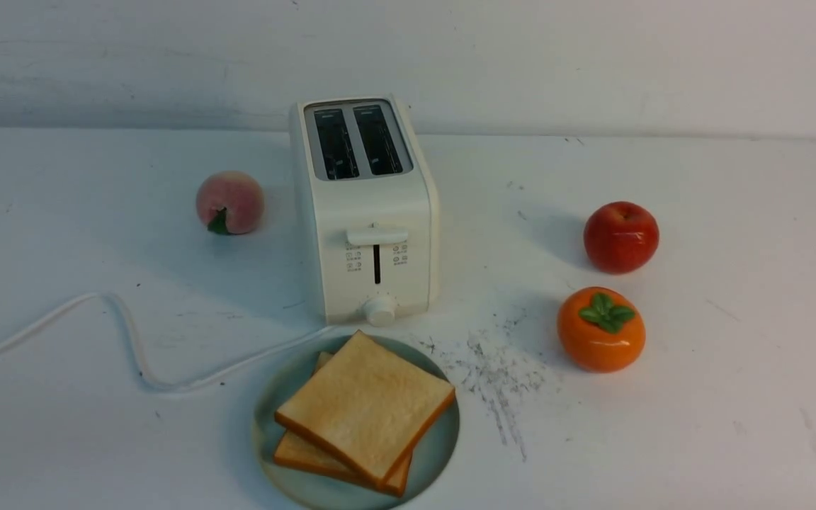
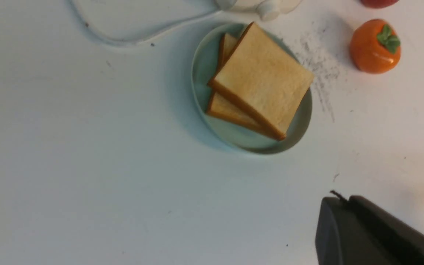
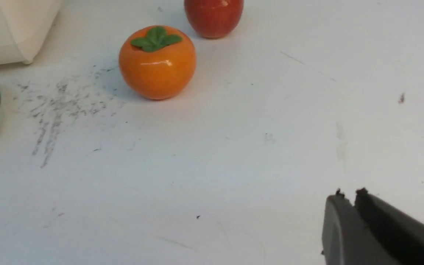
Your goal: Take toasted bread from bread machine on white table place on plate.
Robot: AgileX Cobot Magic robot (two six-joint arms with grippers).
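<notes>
1. Hovering over bare worktop (image 1: pixel 734 397), the left hand (image 2: pixel 339 200) has its fingers pressed together with nothing between them — it touches neither bread nor plate, and it sits well to the robot's left of the plate.
2. Right hand (image 3: pixel 348 194) also hangs above empty worktop; its two dark fingers stand almost together, a thin slit showing between the tips, and they grip nothing.
3. Both slices of toasted bread (image 1: pixel 365 407) lie on the plate (image 1: pixel 443 432), one stacked on the other and turned a little, so a corner of the lower slice (image 1: pixel 302 453) shows beneath.
4. Plate sits just in front of the bread machine (image 1: pixel 365 212), near its round knob (image 1: pixel 380 309); both slots on top are dark and hold no bread.
5. White cord (image 1: pixel 125 333) snakes from the bread machine across the worktop to the robot's left.
6. A peach (image 1: pixel 229 202) stands left of the bread machine — a red apple (image 1: pixel 620 236) and an orange persimmon (image 1: pixel 601 329) stand on the right, beside a patch of dark speckles (image 1: pixel 500 368).
</notes>
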